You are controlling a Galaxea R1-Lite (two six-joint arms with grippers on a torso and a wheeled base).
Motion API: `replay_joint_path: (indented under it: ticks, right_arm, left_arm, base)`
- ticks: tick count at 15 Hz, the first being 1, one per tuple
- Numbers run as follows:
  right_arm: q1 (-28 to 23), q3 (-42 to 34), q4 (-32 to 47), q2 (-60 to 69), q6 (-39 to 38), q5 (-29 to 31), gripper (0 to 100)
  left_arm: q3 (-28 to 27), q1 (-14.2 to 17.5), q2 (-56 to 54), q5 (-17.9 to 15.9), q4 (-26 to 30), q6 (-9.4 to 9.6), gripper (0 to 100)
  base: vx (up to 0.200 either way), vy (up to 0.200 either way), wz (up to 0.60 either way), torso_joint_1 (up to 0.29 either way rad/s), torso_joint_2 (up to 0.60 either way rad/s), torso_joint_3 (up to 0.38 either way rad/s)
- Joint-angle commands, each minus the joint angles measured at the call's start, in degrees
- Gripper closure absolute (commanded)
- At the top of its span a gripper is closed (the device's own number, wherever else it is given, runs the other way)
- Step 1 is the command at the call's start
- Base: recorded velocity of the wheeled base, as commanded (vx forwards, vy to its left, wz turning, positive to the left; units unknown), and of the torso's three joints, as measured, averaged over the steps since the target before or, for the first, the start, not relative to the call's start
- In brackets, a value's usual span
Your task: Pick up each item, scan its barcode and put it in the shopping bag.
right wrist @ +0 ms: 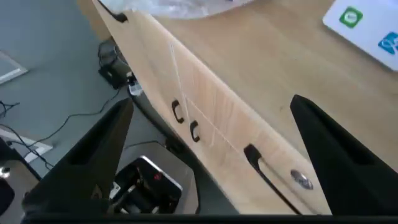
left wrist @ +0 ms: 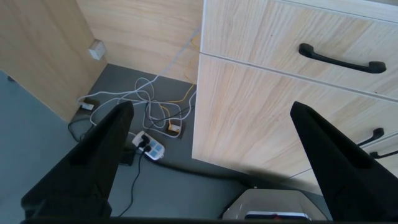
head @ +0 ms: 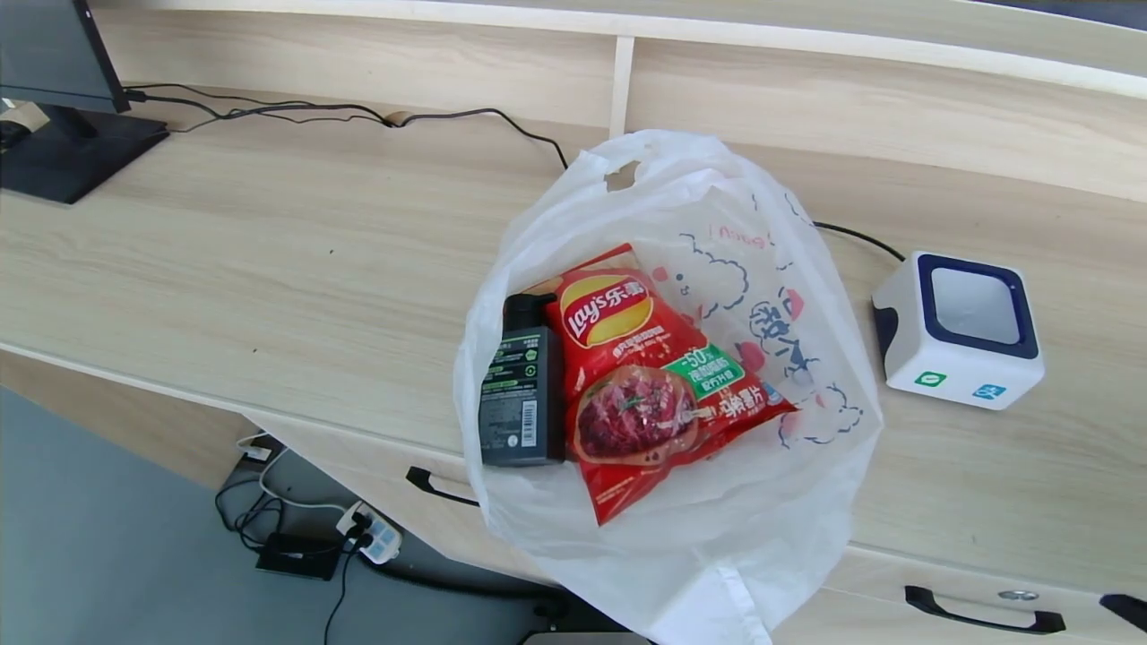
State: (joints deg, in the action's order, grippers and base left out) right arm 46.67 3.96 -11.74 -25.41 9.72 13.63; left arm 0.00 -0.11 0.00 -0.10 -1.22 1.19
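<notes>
A white plastic shopping bag stands open on the wooden counter in the head view. Inside it lie a red chips packet and, to its left, a dark pump bottle with its barcode facing up. The white barcode scanner sits on the counter to the bag's right, and its corner shows in the right wrist view. My left gripper hangs open and empty below the counter, in front of the drawers. My right gripper is open and empty in front of the counter, away from the scanner.
A monitor stands at the counter's far left, with cables running along the back wall. Drawers with black handles sit under the counter. A power strip and wires lie on the floor.
</notes>
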Motion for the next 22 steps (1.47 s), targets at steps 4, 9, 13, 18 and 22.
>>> replay_joint_path:
  ticks: [4,9,13,18,22]
  right_arm:
    - [-30.49,4.92,21.93,22.50,-10.16,0.52,0]
    - [-30.05,2.19,21.14,23.21,-12.70,6.67,0]
    - [-40.78,8.78,21.06,15.39,-17.63,7.64,0]
    - [-42.36,-1.85,8.22,20.13,-16.04,5.44,0]
    - [-42.36,-3.96,3.74,20.13,-10.51,0.35,0]
  left_arm:
    - [0.00,0.02,0.09,0.01,-0.01,0.04,0]
    - [0.00,0.02,0.09,0.01,-0.01,0.04,0]
    - [0.00,0.02,0.09,0.01,0.08,0.04,0]
    - [0.00,-0.07,0.00,0.01,0.08,0.04,0]
    - [0.00,0.02,0.09,0.01,0.08,-0.05,0]
  base:
    - [0.000,0.000,0.00,0.000,0.00,0.000]
    - [0.000,0.000,0.00,0.000,0.00,0.000]
    - [0.000,0.000,0.00,0.000,0.00,0.000]
    - [0.000,0.000,0.00,0.000,0.00,0.000]
    - [0.000,0.000,0.00,0.000,0.00,0.000]
